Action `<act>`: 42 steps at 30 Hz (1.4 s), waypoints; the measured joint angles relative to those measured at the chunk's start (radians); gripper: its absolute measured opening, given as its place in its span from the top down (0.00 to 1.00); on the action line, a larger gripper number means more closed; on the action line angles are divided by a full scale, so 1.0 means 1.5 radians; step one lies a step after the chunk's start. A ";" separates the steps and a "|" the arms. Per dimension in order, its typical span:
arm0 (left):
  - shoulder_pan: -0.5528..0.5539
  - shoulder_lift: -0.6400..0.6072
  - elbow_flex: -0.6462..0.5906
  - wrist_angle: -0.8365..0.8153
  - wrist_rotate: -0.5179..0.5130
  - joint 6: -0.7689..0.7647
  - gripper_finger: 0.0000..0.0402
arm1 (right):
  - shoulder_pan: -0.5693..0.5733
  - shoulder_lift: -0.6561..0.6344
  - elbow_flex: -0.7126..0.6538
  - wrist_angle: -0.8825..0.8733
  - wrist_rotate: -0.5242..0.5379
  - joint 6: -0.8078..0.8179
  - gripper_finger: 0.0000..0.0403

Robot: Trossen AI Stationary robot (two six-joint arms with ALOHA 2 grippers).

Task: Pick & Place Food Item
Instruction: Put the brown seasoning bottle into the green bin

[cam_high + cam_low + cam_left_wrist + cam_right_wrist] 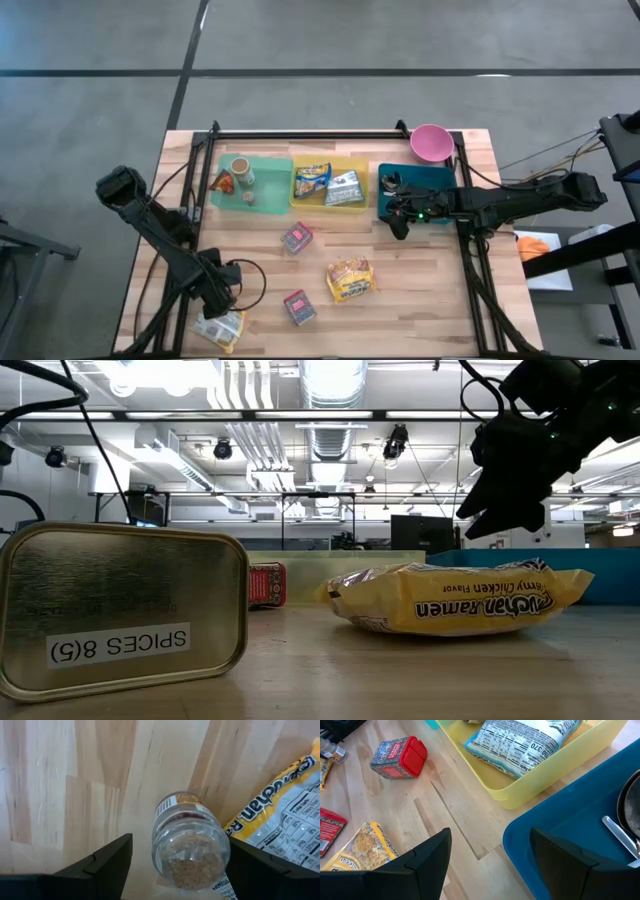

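**Straddling a spice jar at the table's near left corner**

Looking straight down, a wooden table (420,290) carries three trays along its far side: a green tray (268,165), a yellow tray (352,205) and a blue tray (440,175), with a pink bowl (431,142) behind the blue one.

The left gripper (222,300) is low at the near left corner. Its wrist camera shows its two dark fingers (100,862) spread wide, one on each side of a small clear spice jar (190,845) standing on end on the wood. The fingers do not touch the jar. Just beside the jar lies a yellow ramen packet (280,820), seen from above at the table's edge (220,328).

The right gripper (398,222) hangs above the near edge of the blue tray, its jaws open with nothing between them. Its wrist view shows the blue tray's wall, the yellow tray holding a pale snack bag (525,740), and a red-lidded tin (400,756) lying on the wood.

Loose on the middle of the table are a second red tin (299,307) and another yellow noodle packet (350,280). From table height that packet (460,598) fills the middle ground, with a gold spice tin (120,610) close to the camera.
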 joint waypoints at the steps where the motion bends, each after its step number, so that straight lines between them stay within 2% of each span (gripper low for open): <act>1: 0.001 -0.001 0.000 0.000 0.000 0.001 0.26 | 0.000 0.000 0.000 0.001 0.000 0.000 0.34; 11: 0.007 -0.009 0.000 0.008 0.000 0.011 0.29 | 0.000 0.000 0.000 0.007 0.000 0.000 0.34; 19: 0.015 -0.009 -0.003 0.030 0.000 0.045 0.48 | 0.000 0.000 0.000 0.006 -0.001 0.000 0.34; 22: 0.016 -0.010 -0.003 0.029 0.000 0.054 0.52 | 0.000 0.000 0.000 0.006 -0.001 0.000 0.34; 30: 0.016 -0.010 -0.003 0.029 0.000 0.056 0.42 | 0.000 0.000 0.000 0.006 -0.001 0.000 0.34; 35: 0.016 -0.010 -0.003 0.029 0.004 0.059 0.54 | 0.000 0.000 0.000 0.006 -0.001 0.000 0.34; 42: 0.016 -0.010 -0.003 0.029 0.031 0.071 0.54 | 0.000 0.000 0.000 0.008 -0.001 0.000 0.34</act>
